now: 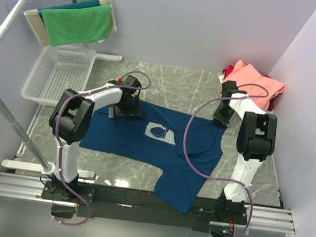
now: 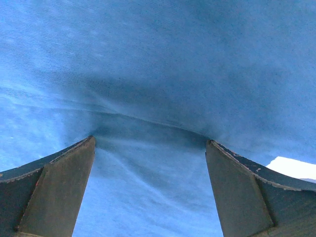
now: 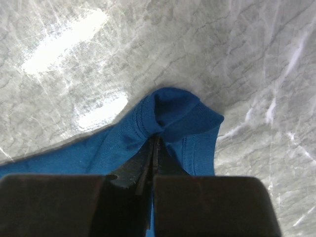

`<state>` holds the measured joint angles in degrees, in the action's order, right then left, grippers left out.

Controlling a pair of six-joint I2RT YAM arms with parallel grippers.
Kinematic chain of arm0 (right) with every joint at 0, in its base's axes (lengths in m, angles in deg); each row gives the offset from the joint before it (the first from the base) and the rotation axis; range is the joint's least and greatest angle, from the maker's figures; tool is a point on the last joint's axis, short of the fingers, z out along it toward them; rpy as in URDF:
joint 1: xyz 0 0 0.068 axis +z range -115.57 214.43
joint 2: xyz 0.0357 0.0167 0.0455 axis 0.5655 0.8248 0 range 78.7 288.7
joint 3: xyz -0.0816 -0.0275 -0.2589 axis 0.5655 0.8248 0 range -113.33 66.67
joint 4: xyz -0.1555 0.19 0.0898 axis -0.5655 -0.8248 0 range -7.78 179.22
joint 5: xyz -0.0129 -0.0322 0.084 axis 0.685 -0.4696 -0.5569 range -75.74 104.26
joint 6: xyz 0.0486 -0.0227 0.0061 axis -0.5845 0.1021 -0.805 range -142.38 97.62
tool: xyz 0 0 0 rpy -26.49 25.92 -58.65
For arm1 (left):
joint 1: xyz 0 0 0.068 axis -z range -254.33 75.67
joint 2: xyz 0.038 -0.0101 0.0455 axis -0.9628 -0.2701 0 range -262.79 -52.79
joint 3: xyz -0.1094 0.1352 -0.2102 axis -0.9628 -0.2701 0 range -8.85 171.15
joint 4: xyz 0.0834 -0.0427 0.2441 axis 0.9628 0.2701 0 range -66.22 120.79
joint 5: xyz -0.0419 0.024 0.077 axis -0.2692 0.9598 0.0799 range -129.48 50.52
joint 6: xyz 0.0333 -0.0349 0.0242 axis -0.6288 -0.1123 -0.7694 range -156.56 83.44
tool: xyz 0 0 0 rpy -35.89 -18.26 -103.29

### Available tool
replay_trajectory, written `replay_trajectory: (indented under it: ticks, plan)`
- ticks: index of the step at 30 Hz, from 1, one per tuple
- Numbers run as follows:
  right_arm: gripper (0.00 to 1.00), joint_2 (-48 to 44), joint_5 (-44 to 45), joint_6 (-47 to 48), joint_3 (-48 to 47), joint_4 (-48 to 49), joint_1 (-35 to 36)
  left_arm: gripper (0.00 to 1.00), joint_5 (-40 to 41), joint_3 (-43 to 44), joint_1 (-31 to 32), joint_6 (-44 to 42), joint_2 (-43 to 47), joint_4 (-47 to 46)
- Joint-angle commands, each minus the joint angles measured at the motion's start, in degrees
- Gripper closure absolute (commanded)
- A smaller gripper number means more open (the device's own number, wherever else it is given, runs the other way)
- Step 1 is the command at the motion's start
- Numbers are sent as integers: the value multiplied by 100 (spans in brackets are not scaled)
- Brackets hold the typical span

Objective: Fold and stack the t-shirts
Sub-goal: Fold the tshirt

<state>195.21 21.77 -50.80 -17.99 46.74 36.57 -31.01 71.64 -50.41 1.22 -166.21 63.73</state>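
A dark navy-blue t-shirt [image 1: 159, 151] with a pale chest print [image 1: 160, 133] lies spread on the marble table [image 1: 180, 86]; its lower part hangs over the near edge. My left gripper [image 1: 125, 107] is down on the shirt's far left part. It is open, its fingers [image 2: 54, 190] wide apart with blue cloth [image 2: 158, 74] bulging between them. My right gripper [image 3: 155, 140] is shut on a bunched hem corner of the blue shirt [image 3: 173, 111] at its far right edge [image 1: 221, 118]. Folded salmon-pink [image 1: 256, 82] and red [image 1: 234, 67] t-shirts are stacked at the back right.
A white mesh basket [image 1: 58, 72] stands at the table's left. Above it a green cloth [image 1: 77, 24] hangs on a rack whose pole [image 1: 3, 111] slants along the left side. Walls close in behind and to the right.
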Motion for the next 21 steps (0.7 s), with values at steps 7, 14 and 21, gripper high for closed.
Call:
replay_trajectory:
  ticks: [7, 14, 21]
  plan:
    - [100, -94, 813, 13, -735, -357, -46, 1, 436, -358, -344, 212, -118, 154]
    - [100, 450, 805, 56, -1535, -542, -90, 1, 410, -464, -494, 195, -171, 189]
    - [77, 935, 383, 118, -2239, -797, -81, 1, 252, -341, -520, 63, -101, 154]
